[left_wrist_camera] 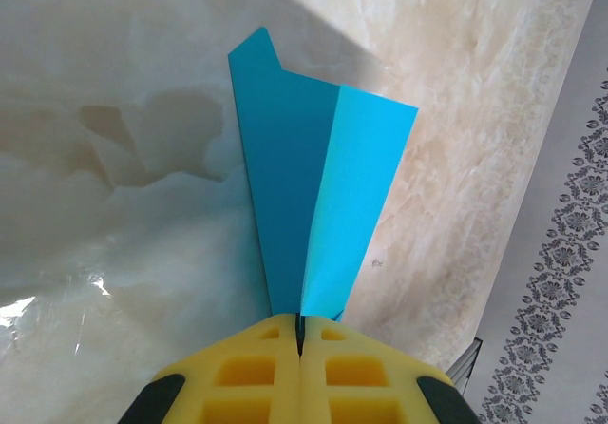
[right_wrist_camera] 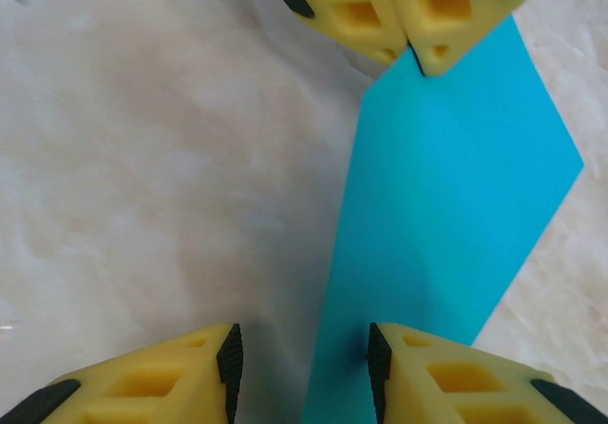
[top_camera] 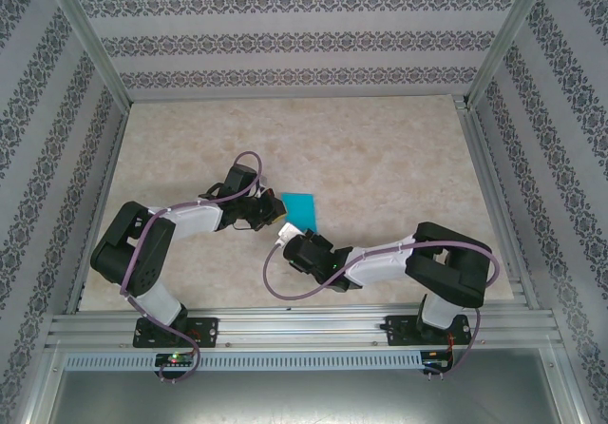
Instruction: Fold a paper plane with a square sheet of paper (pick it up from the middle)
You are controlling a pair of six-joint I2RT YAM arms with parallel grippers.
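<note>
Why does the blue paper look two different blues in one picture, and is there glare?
Left wrist view: the folded paper has its left face shaded, its right face lit; shadow greys the table at left, with white glare low left. Right wrist view: one even blue.

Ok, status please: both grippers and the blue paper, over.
Left gripper shut on the narrow end of the folded blue paper. Right gripper open, paper edge between its jaws. Nothing else seen on the table.

One paper plane [left_wrist_camera: 313, 196]; two pincers, left pincer [left_wrist_camera: 299, 334] and right pincer [right_wrist_camera: 304, 357]
</note>
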